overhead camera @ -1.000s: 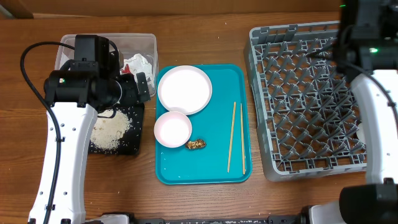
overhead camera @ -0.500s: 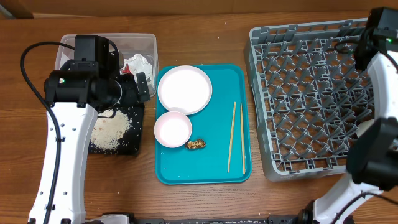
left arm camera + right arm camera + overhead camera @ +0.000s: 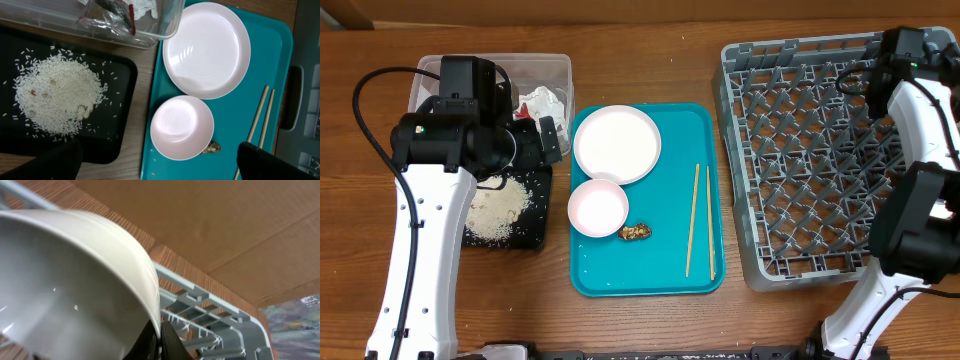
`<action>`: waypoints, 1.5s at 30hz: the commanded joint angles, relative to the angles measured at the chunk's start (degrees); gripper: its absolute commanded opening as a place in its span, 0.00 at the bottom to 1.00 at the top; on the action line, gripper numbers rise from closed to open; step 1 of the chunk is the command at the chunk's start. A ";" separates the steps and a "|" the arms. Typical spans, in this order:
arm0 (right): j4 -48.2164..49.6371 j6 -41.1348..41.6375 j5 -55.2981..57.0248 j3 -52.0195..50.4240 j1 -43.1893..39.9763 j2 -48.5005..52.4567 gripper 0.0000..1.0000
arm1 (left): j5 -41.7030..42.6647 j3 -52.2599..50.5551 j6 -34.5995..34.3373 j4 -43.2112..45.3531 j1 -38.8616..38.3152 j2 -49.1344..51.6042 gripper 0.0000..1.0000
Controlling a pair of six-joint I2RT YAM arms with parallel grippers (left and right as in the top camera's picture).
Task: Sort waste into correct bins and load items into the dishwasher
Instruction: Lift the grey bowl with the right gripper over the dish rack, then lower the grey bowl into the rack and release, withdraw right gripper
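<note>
Now, a brown scrap [image 3: 212, 147] lies between bowl [image 3: 182, 128] and chopsticks [image 3: 258, 114].

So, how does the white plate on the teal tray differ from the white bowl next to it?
The plate is wider and flatter; the bowl is smaller and deeper. The plate lies at the far end of the teal tray; the bowl lies nearer its middle, beside a brown food scrap. Both are round, white, empty and upright.

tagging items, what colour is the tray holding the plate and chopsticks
The rectangular plastic serving tray is teal, clearest in the overhead view.
</note>
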 commanded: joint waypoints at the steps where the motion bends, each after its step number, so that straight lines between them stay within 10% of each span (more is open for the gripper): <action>1: -2.05 1.03 -5.11 -0.37 0.92 0.17 0.04 | 0.04 0.92 -1.22 0.24 0.20 -0.17 1.00; 22: -21.27 11.65 -13.20 -0.24 7.10 -2.64 0.04 | 0.02 0.92 -1.20 0.20 0.20 -0.17 1.00; 30: -21.64 11.56 -21.88 -0.17 9.57 -14.08 0.26 | 0.02 0.92 -1.18 0.13 0.20 -0.17 1.00; 45: -20.22 -10.08 -74.53 -0.37 23.26 -21.42 0.46 | -0.20 0.92 -1.18 0.26 0.20 -0.17 1.00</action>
